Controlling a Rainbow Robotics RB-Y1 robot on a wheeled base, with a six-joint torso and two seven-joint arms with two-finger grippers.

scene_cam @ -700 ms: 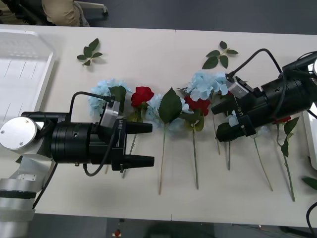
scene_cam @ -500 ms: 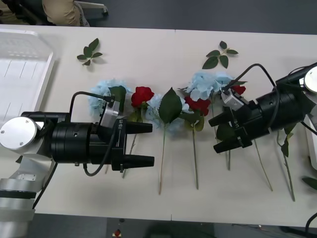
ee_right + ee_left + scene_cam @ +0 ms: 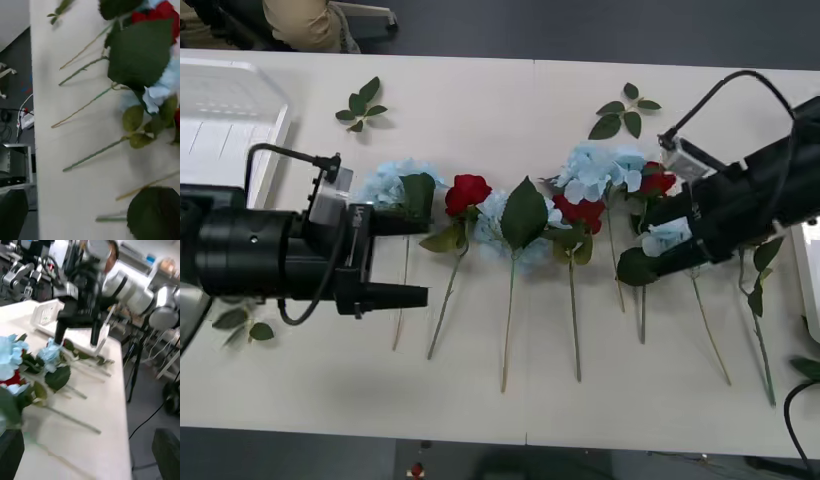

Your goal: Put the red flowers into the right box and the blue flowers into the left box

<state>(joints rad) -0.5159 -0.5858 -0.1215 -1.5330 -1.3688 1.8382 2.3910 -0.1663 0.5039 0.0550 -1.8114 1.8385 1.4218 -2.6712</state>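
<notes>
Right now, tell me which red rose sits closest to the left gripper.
The lone red rose beside the leftmost blue hydrangea, just right of the left gripper. The other roses lie farther right, near the right gripper.

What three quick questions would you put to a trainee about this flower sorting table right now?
1. Fill in: the visible part of the left box holds ___ flowers.
2. True or false: the left gripper is shut on a rose stem.
3. Where is the right gripper? A: over a loose leaf sprig. B: among the blue flowers at the row's right end. C: off the table.

Key: 1 no; its ribbed bottom is bare. 2 false; its fingers stand apart beside the row's left end. 3 B.
</notes>
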